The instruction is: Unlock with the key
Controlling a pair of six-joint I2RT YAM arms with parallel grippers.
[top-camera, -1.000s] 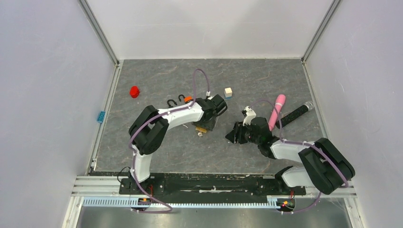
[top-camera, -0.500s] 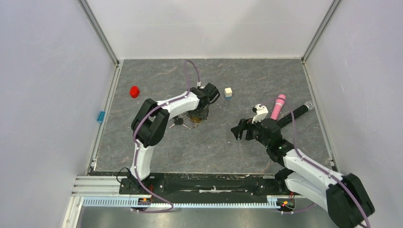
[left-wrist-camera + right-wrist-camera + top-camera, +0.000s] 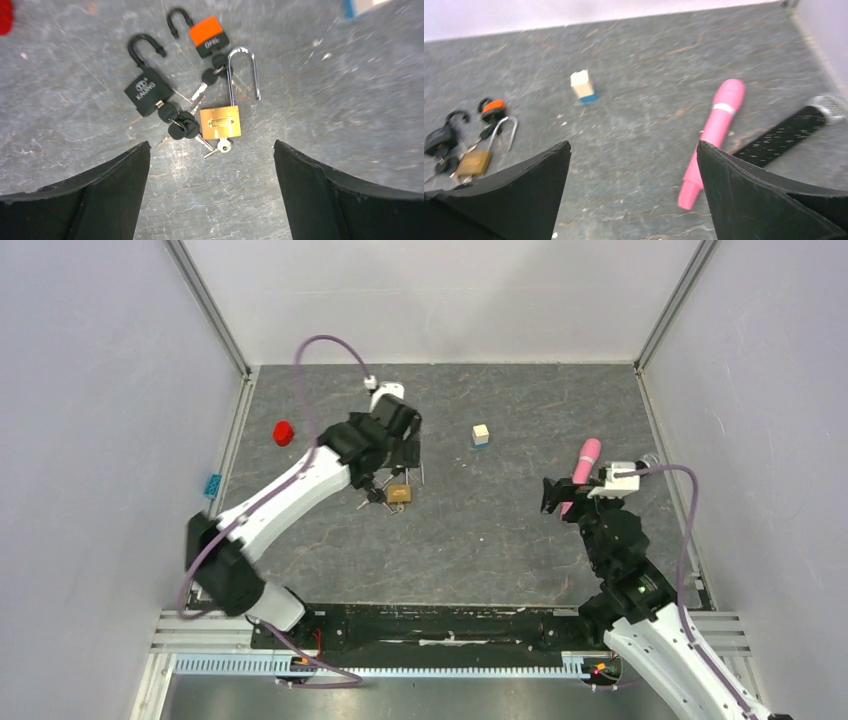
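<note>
A brass padlock (image 3: 220, 121) lies on the grey table, its silver shackle swung open and a small silver key (image 3: 223, 146) in its underside. It also shows in the top view (image 3: 399, 494) and the right wrist view (image 3: 473, 162). Beside it lie a black padlock (image 3: 148, 91) and an orange padlock (image 3: 209, 36), both with open shackles, and black-headed keys (image 3: 180, 125). My left gripper (image 3: 400, 455) hangs open and empty above the locks, also seen in its wrist view (image 3: 211, 144). My right gripper (image 3: 555, 498) is open and empty, far to the right, also seen in its wrist view (image 3: 633, 142).
A pink marker (image 3: 582, 468) and a black cylinder (image 3: 625, 478) lie at the right, close to my right gripper. A small wooden cube (image 3: 481, 434) sits mid-table at the back. A red object (image 3: 284, 433) is at the left. A blue piece (image 3: 213, 485) sits on the left rail.
My left gripper has risen and drawn back-left off the brass padlock, which now lies further left beside the other locks. My right arm has pulled away to the right.
</note>
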